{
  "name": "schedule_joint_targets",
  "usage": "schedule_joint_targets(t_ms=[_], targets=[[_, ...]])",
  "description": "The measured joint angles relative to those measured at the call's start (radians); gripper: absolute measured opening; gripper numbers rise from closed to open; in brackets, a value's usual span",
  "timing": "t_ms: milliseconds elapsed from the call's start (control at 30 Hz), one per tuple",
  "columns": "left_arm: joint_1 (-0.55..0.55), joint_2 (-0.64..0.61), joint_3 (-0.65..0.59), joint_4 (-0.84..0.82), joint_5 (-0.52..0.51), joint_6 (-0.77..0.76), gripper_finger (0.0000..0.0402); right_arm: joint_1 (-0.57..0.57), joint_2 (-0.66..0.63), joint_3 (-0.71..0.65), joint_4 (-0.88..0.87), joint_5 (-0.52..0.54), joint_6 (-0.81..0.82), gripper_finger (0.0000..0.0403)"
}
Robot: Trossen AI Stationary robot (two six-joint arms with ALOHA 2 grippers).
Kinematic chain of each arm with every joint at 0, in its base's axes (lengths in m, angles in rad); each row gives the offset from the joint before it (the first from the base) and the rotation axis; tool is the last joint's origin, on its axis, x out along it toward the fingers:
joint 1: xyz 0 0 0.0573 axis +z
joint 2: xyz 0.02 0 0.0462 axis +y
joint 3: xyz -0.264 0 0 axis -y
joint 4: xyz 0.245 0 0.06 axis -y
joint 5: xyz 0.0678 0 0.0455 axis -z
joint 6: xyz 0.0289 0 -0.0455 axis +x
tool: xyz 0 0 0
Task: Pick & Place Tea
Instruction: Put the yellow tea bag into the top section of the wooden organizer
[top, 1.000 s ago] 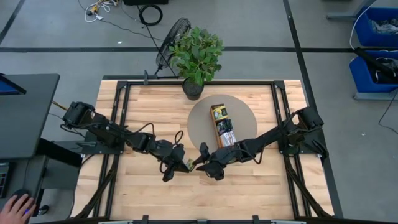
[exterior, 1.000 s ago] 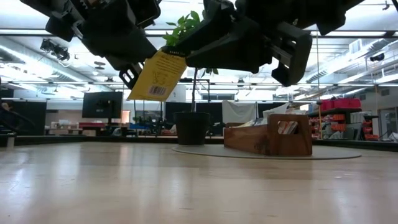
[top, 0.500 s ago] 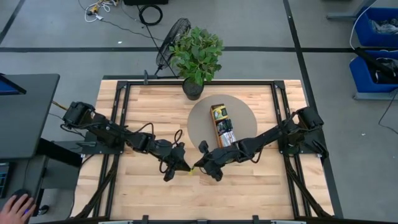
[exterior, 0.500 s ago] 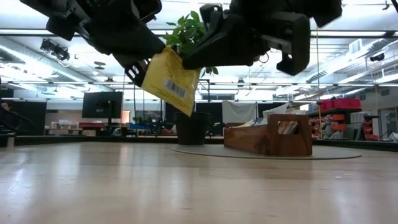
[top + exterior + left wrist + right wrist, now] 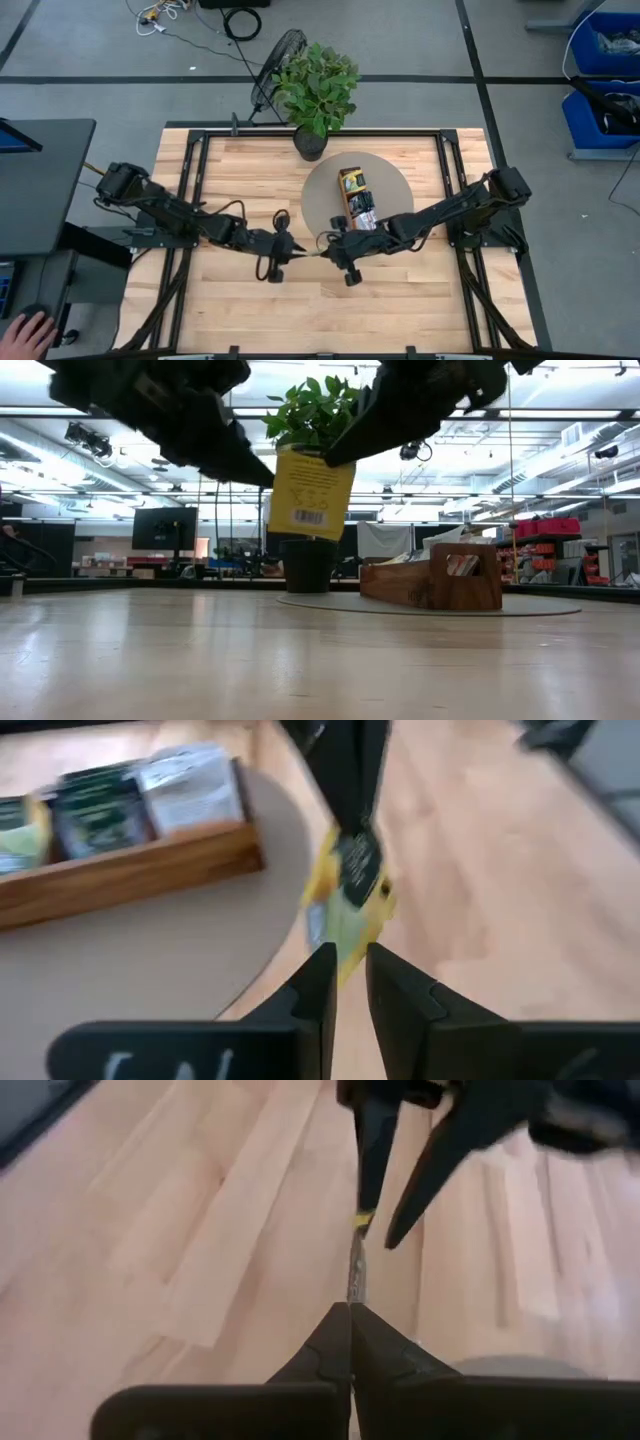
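One yellow tea sachet [image 5: 311,496], flat and square, hangs above the wooden surface [image 5: 400,300] at the middle, its barcode visible but its print unreadable. The right gripper [image 5: 325,247] has its fingers clamped on the sachet's top edge. The left gripper [image 5: 287,250], at its 9 o'clock, shows fingers [image 5: 315,982] slightly apart around the sachet. The wooden tray [image 5: 358,203] of sachets sits on a round grey mat [image 5: 390,185] at 1 o'clock.

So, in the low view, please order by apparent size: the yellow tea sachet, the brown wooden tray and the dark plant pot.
1. Brown wooden tray.
2. Yellow tea sachet, though it hangs nearer the camera, so this rank is unsure.
3. Dark plant pot.
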Motion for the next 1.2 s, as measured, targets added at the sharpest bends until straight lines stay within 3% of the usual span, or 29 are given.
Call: schedule_joint_targets(t_ms=[267,433,533,700,900,1000,1200], targets=[[-0.066,0.0,-0.001,-0.084,-0.353,0.042,0.0056,-0.063,-0.044,-0.004,-0.088,0.065,0.29,0.0],[-0.103,0.0,-0.008,-0.067,-0.483,0.034,0.0055,-0.118,-0.102,-0.004,-0.202,0.125,0.457,0.0],[-0.11,0.0,-0.068,0.087,-0.465,0.079,0.0055,-0.142,-0.137,-0.006,-0.255,0.149,0.5,0.0],[-0.061,0.0,-0.21,0.433,-0.313,0.105,0.0055,-0.165,-0.226,-0.095,-0.184,0.167,0.575,0.0],[0.005,0.001,-0.284,0.468,-0.288,0.101,0.0055,-0.217,-0.41,-0.289,-0.093,0.325,0.802,0.0],[0.023,0.002,-0.288,0.457,-0.285,0.1,0.0055,-0.262,-0.478,-0.36,-0.03,0.323,0.872,0.0],[0.027,0.002,-0.294,0.47,-0.277,0.127,0.0055,-0.366,-0.497,-0.433,-0.005,0.298,1.034,0.0]])
